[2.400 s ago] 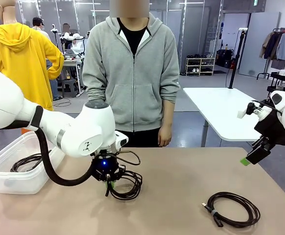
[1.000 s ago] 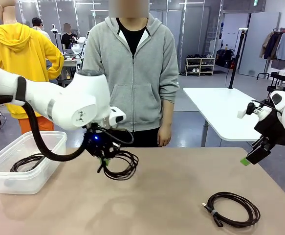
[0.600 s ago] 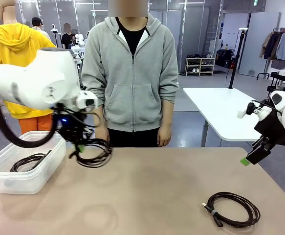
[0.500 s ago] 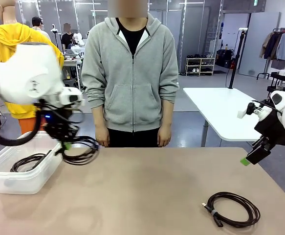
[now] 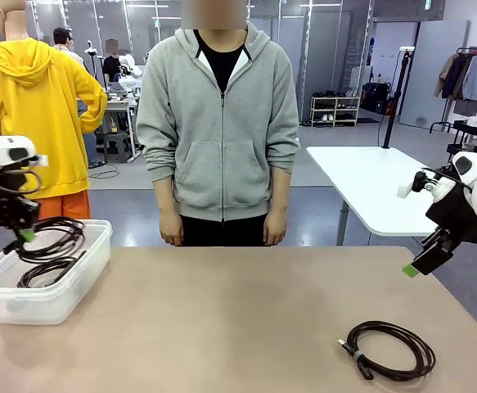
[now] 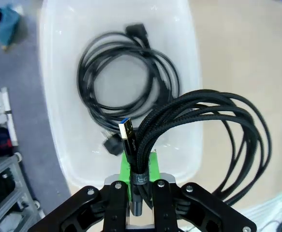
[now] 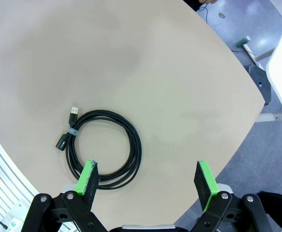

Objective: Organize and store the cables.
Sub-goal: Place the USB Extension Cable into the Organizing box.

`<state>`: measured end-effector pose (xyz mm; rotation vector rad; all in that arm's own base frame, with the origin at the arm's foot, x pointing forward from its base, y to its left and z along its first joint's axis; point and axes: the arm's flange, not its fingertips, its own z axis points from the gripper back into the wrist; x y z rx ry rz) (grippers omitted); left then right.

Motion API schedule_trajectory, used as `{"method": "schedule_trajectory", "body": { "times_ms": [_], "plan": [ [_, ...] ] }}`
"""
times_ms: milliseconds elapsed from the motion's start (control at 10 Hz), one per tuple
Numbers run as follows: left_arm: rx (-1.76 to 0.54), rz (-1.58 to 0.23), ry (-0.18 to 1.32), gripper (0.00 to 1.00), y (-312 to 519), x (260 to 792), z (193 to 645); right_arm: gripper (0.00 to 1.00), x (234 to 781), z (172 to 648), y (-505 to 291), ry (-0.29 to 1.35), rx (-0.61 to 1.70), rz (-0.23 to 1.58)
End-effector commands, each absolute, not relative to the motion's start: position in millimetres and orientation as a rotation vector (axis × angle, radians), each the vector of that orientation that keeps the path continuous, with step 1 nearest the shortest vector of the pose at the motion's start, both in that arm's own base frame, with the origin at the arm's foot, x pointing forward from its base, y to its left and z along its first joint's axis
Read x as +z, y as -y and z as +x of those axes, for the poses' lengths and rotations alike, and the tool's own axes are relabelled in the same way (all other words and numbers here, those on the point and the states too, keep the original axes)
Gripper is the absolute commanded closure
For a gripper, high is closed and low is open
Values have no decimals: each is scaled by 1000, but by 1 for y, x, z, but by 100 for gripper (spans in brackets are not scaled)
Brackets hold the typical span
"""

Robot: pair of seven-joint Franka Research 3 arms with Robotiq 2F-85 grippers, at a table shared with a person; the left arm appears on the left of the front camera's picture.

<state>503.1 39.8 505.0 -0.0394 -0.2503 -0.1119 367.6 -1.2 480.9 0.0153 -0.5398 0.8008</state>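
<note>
Cable coils sit in three places. My left gripper (image 6: 140,180) is clamped on one black coiled cable (image 6: 203,121), hanging it above the clear plastic bin (image 5: 78,282) at the table's left end, where a second coil (image 6: 124,72) already lies inside. My right gripper (image 7: 148,179) hovers with its jaws spread wide above a third coil (image 7: 102,147) flat on the tan table (image 5: 246,327). A person in a grey hoodie (image 5: 219,123) stands at the far side.
</note>
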Motion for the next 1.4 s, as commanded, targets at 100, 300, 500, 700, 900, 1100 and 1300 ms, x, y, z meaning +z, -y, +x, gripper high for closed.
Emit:
{"method": "schedule_trajectory", "body": {
  "times_ms": [100, 300, 500, 700, 900, 1100, 1300],
  "plan": [
    [-51, -33, 309, 83, -64, 491, 533, 0, 481, 367, 1, 536, 780, 26],
    [-55, 2, 329, 83, -69, 475, 554, 0, 481, 367, 1, 536, 780, 26],
    [-10, -29, 314, 83, -79, 449, 571, 0, 481, 367, 1, 536, 780, 26],
    [54, 13, 296, 83, -77, 426, 582, 0, 481, 367, 1, 536, 780, 26],
    [100, -21, 266, 83, -78, 412, 585, 0, 481, 367, 1, 536, 780, 26],
    [142, -36, 283, 83, -78, 416, 585, 0, 481, 367, 1, 536, 780, 26],
    [134, -35, 282, 46, -73, 418, 581, 0, 481, 367, 1, 536, 780, 26]
  ]
}}
